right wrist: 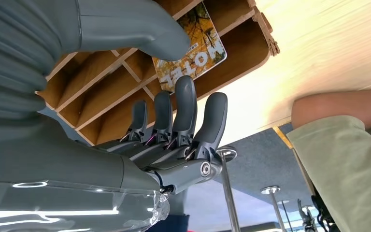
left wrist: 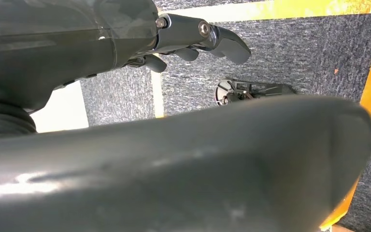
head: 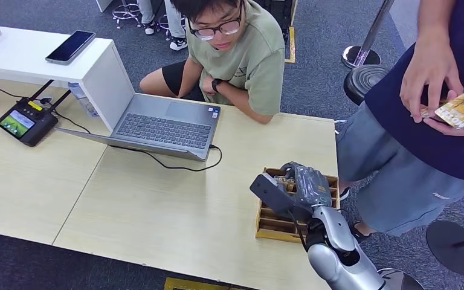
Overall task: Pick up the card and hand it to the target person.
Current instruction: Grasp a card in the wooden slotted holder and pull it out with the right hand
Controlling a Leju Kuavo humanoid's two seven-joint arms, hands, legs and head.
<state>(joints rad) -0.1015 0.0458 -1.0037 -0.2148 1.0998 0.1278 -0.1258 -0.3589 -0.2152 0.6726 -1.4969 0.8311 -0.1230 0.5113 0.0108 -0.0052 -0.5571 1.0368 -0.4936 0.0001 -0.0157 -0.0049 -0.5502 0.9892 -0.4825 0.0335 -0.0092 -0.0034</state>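
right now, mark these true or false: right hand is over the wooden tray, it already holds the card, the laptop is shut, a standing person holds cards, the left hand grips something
1. The robot's right hand is above the compartmented wooden tray. True.
2. The right hand holds the yellow printed hotel card. False: the card lies in a tray compartment, and the dark fingers are spread with nothing between them.
3. The silver laptop is shut. False: it lies open on the light wooden table.
4. The standing person in the dark shirt holds printed cards. True.
5. The left hand grips something. False: it holds nothing above the grey carpet.
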